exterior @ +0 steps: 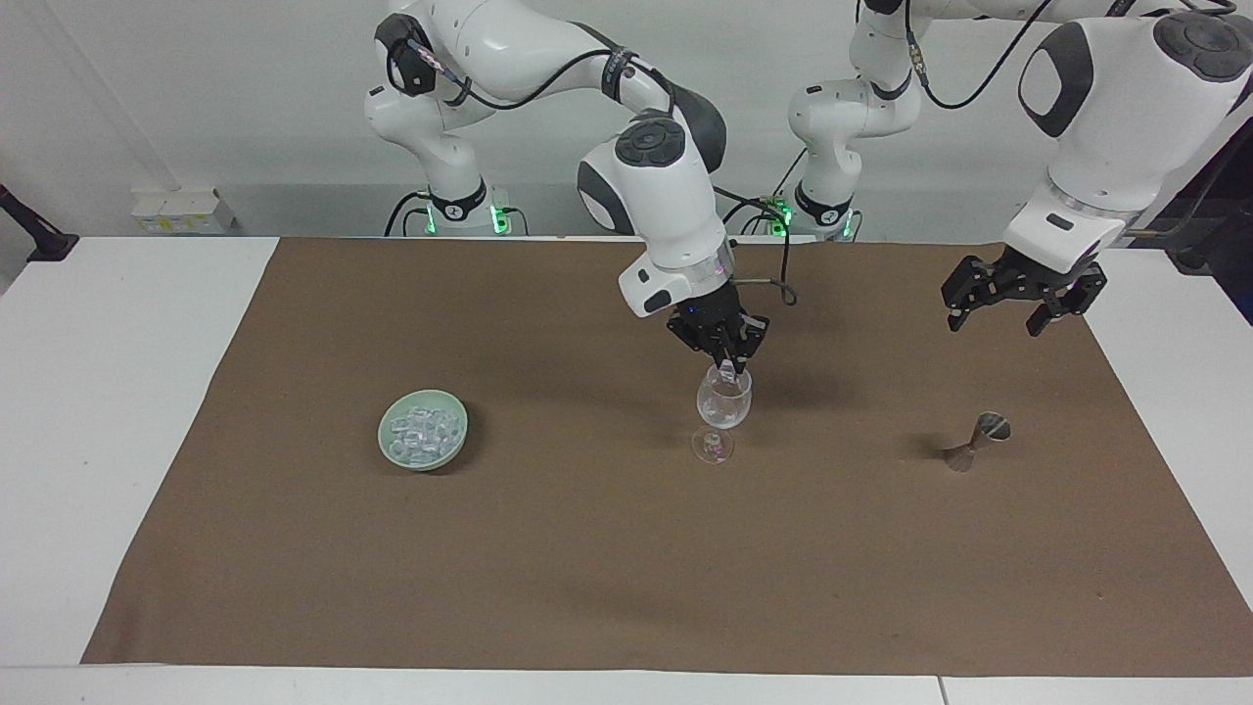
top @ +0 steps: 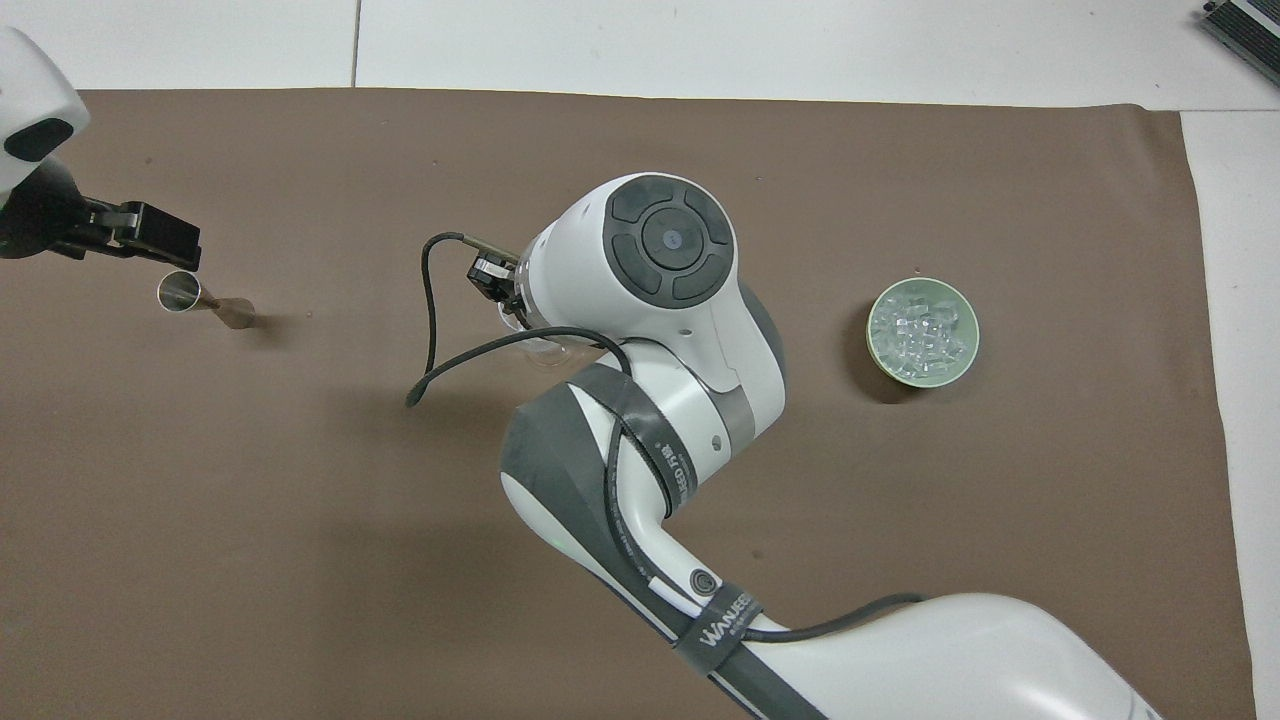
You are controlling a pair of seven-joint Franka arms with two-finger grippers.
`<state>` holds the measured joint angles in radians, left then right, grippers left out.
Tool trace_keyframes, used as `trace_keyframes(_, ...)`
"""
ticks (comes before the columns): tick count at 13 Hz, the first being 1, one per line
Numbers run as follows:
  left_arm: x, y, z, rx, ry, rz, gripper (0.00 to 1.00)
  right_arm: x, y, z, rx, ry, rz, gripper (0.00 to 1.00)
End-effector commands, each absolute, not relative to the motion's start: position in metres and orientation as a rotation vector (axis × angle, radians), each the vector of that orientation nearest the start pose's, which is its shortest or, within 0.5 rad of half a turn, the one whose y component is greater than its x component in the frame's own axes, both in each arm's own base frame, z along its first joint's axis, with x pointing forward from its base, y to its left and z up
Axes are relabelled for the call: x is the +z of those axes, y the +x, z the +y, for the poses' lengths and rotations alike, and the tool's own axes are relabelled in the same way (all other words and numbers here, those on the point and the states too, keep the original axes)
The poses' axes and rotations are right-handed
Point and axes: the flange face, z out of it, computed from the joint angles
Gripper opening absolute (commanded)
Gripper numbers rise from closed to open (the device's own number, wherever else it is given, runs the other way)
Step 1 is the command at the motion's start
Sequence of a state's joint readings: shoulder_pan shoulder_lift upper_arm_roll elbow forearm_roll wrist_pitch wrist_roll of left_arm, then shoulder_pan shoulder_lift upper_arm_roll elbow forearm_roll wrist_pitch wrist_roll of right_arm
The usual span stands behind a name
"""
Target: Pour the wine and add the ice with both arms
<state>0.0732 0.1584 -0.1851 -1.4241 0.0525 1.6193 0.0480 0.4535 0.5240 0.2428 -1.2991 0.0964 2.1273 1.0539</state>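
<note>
White walls are standing at the robots' end of the room, and a brown mat is covering most of the white tabletop.

Nearest the robots, the left gripper is hanging in the air over the mat at the left arm's end, its fingers spread wide and grasping nothing; this arm is waiting. Its fingers are pointing down toward the metal jigger, which is standing on the mat farther from the robots.

At mid-table the right gripper is hovering right over the mouth of the stemmed glass, fingers pointing almost straight down. They are pinching a small clear piece of ice that is sitting at rim level, inside the circle of the rim or just above it. That is the relation the coming move depends on: the bowl of the glass is lying directly below the fingers along a vertical line, so the chunk should drop in once they part. In the overhead view the right arm's wrist is hiding most of the glass, so the alignment is readable only from the facing view.

About as far out as the glass, toward the right arm's end, the green bowl is holding the rest of the ice cubes, well apart from both grippers.
</note>
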Motion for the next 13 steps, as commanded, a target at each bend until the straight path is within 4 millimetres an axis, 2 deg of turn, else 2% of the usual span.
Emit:
trace_keyframes(1,0.6154,0.6039,-0.0480,-0.088,-3.118,0.251,1.00,0.4847,0.5930,0.4442,-0.099,-2.685,0.624,0.00)
trace_keyframes(5,0.6138,0.6048,-0.0486,-0.086,-3.116,0.258,1.00,0.4831,0.5940,0.4434,-0.100,-2.685,0.624,0.01)
trace_keyframes(6,0.6138,0.6049,-0.0483,-0.086,-3.113,0.258,1.00,0.4831,0.5940,0.4435,-0.098,-2.684,0.627,0.11)
trace_keyframes(7,0.6138,0.6050,-0.0473,-0.086,-3.112,0.256,1.00,0.4830,0.5938,0.4435,-0.095,-2.684,0.628,0.15)
trace_keyframes(13,0.6141,0.6039,-0.0469,-0.079,-3.108,0.258,1.00,0.4841,0.5936,0.4434,-0.098,-2.684,0.627,0.17)
